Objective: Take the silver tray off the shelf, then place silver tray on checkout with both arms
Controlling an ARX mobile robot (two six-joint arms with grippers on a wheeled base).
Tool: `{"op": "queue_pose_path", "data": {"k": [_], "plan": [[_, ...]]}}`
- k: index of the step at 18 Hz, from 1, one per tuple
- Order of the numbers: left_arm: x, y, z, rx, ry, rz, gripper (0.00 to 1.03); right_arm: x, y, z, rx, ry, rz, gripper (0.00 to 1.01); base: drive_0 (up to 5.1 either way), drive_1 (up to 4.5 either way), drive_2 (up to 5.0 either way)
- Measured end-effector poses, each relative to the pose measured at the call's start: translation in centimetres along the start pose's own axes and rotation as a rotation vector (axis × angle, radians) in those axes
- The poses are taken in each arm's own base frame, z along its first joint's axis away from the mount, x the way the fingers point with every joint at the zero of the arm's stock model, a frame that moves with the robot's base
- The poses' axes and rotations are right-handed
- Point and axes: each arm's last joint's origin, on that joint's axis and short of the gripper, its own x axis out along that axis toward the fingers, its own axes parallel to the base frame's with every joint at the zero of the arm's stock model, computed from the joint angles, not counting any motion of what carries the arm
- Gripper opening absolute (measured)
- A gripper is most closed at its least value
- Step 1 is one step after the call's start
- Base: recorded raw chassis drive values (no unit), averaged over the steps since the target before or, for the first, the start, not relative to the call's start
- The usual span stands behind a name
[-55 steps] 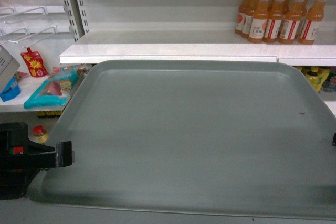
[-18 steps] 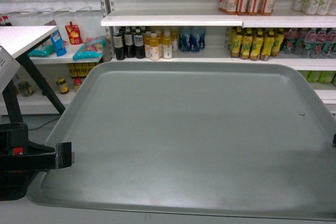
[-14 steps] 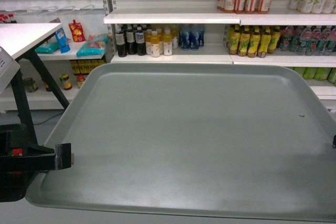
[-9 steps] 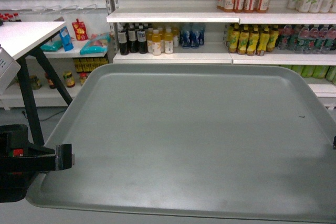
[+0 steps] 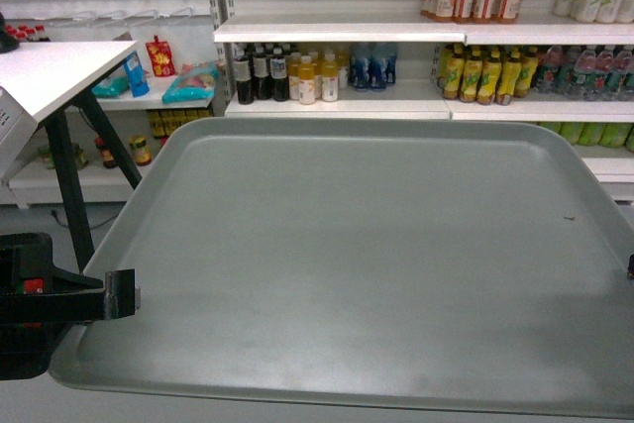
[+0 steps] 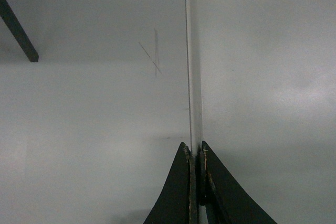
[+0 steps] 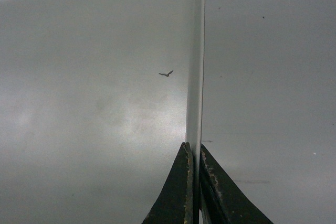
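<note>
Both arms carry the silver tray [image 5: 357, 255] level in mid-air, left gripper [image 6: 195, 153] and right gripper [image 7: 193, 153] each pinched on a side rim, and the checkout tabletop [image 5: 50, 71] lies off to the left, nearer the left arm.

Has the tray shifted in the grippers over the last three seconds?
No. The silver tray sits the same against the left gripper; only the shelves behind receded as the base backed away.
</note>
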Motion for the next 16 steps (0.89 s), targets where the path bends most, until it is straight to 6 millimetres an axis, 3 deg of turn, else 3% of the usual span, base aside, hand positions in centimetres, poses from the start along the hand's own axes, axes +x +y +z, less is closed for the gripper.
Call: {"op": "queue_pose_path", "data": {"k": [16], "plan": [[0.0, 0.0, -0.01, 0.001, 0.001, 0.001, 0.02, 0.01, 0.0, -0.01, 0.0, 0.002, 0.0, 0.03, -5.0, 2.45, 2.5]]}}
